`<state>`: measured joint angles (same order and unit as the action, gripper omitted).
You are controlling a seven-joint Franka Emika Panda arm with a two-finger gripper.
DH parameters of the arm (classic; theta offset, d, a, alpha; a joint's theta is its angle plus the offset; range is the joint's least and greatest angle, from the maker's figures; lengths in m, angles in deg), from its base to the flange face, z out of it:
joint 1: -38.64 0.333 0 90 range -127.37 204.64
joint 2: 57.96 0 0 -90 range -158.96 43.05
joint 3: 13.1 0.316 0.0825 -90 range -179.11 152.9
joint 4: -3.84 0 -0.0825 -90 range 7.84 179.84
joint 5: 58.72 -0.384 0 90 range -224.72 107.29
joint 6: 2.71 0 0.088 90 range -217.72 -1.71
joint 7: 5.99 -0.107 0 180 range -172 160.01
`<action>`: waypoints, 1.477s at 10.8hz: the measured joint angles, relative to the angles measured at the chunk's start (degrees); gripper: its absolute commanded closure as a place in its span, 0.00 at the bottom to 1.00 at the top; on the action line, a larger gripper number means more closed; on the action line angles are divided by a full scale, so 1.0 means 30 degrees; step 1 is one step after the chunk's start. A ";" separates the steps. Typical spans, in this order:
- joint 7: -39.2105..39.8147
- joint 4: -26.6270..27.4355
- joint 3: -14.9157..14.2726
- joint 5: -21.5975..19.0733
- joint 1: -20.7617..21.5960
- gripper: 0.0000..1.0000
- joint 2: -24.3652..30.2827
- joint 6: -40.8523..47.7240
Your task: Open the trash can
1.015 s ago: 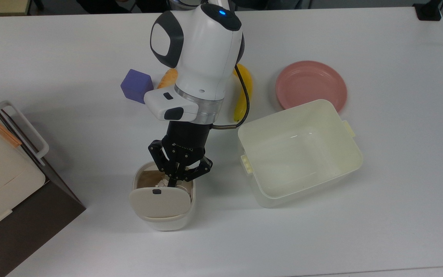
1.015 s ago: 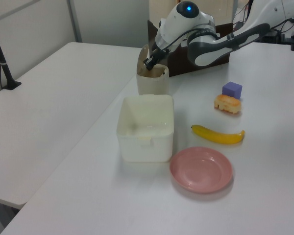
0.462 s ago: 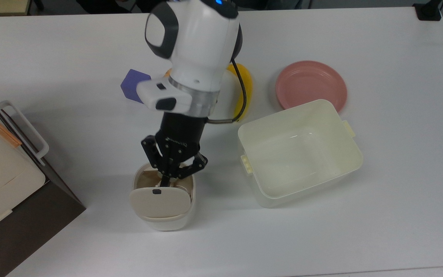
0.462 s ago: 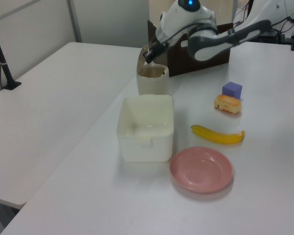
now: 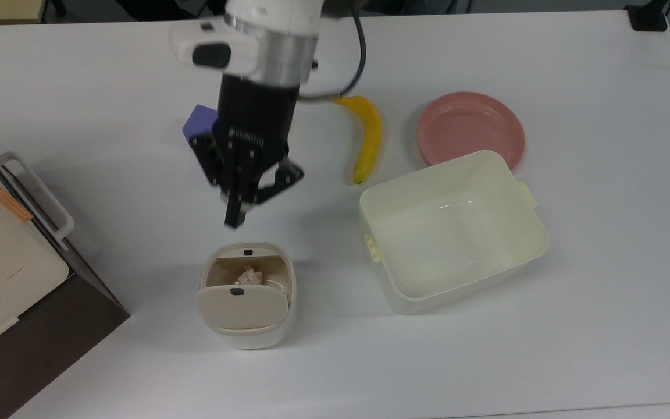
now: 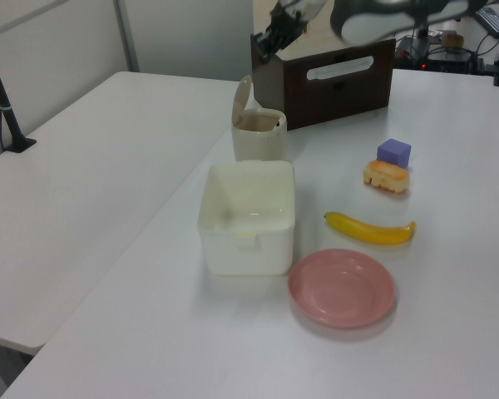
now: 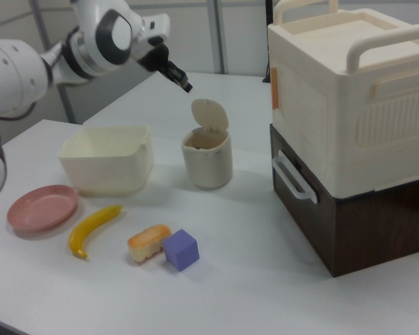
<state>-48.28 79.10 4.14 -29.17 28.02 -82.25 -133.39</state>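
Note:
The trash can (image 5: 253,337) is a small cream-beige bin near the table's front in the top view. Its lid (image 5: 241,305) is swung up and stands nearly upright, as the left view (image 6: 244,94) and the right view (image 7: 209,114) both show. The tan inside is exposed, with a crumpled white scrap (image 5: 249,274) in it. My gripper (image 5: 234,218) hangs in the air above and behind the bin, well apart from it, shut and holding nothing. In the right view the gripper (image 7: 185,85) sits higher than the lid, toward the right view's left.
A large cream tub (image 5: 370,201) stands to the bin's right in the top view, with a pink plate (image 5: 470,128) and a banana (image 5: 367,139) behind it. A purple cube (image 7: 180,249) and a bread piece (image 7: 148,242) lie close together. A brown box (image 7: 349,209) carries a cream case.
My gripper has lifted out of the bin's opening and pulled back toward the top view's upper side, still shut. The lid has stayed up.

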 measured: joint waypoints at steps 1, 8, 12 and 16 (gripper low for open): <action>0.1584 0.0008 0.0005 -0.1857 0.0008 1.00 0.0860 0.1613; 1.2015 0.1641 -0.0059 -0.9025 -0.1579 0.70 0.7591 1.3262; 1.3287 0.2952 -0.0121 -0.9429 -0.2643 0.00 0.8659 1.3341; 1.3453 0.3717 -0.0121 -0.9429 -0.2643 0.00 0.8609 1.2804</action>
<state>-7.92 90.25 3.78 -57.45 20.09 -56.42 -94.98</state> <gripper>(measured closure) 0.035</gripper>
